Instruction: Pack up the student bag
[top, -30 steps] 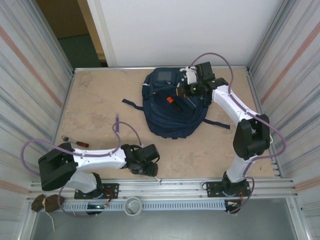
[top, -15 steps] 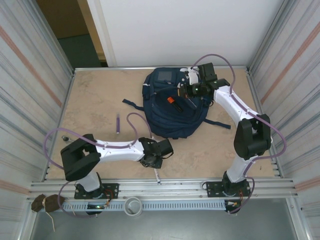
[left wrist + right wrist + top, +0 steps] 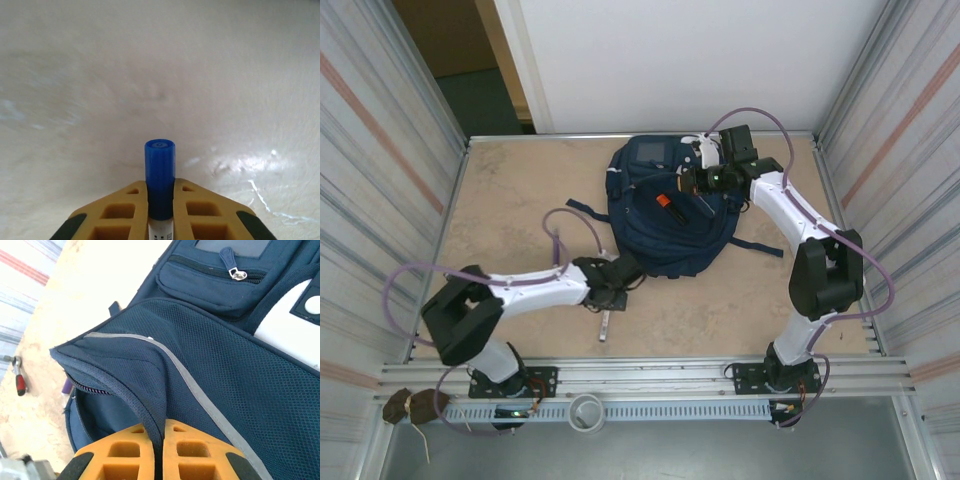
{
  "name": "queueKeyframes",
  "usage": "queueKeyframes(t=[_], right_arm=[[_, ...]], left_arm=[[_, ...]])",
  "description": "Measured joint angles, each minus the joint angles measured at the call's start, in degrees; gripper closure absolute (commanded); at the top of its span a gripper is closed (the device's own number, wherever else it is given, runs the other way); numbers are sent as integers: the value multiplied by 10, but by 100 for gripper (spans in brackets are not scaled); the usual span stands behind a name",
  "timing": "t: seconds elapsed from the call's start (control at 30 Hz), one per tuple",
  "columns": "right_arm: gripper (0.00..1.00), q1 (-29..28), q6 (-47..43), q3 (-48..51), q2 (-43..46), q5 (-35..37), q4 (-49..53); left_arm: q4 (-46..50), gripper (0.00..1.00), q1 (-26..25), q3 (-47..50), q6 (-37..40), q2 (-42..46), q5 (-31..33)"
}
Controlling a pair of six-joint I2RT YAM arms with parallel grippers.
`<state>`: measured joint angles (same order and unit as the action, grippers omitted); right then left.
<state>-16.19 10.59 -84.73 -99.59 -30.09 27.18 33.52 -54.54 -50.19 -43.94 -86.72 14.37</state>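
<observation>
My left gripper [image 3: 160, 194] is clenched on a marker [image 3: 159, 167], whose blue cap pokes out past the fingertips. Seen from above, this gripper sits at the bag's 7 o'clock, near its edge. My right gripper [image 3: 158, 432] is pinched shut on the zipper lip of the bag [image 3: 215, 365].

The bag is navy mesh fabric with a grey stripe, a zipped front pocket and a white patch. It lies flat at the table's 12 o'clock. An orange thing [image 3: 665, 203] lies on it, and I can't tell what it is. The left wrist view is blurred.

The table [image 3: 510, 210] is mottled beige. Striped walls stand at 3 and 9 o'clock, and a white wall at 12.
</observation>
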Motion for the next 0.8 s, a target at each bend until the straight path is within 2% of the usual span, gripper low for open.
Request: queueKeyframes(t=[0.13,0.2,0.27,0.4,0.57,0.8], right_arm=[[100,1,10,0,1,-6,0],[100,1,10,-4,1,-11,6],[100,1,9,-19,0,-14,22],[100,3,3,-78,-13,-20,68],[100,17,-9,-156,-59,-60,135],[100,34,-10,-214,-105,-120,176]], left_arm=[[-45,94,16,1,62,118,21],[-90,95,16,-6,121,162,24],[-140,96,16,-28,213,175,24],[-215,96,16,-89,417,130,24],[-284,95,17,-166,708,38,2],[-297,92,18,-264,983,-84,-18]])
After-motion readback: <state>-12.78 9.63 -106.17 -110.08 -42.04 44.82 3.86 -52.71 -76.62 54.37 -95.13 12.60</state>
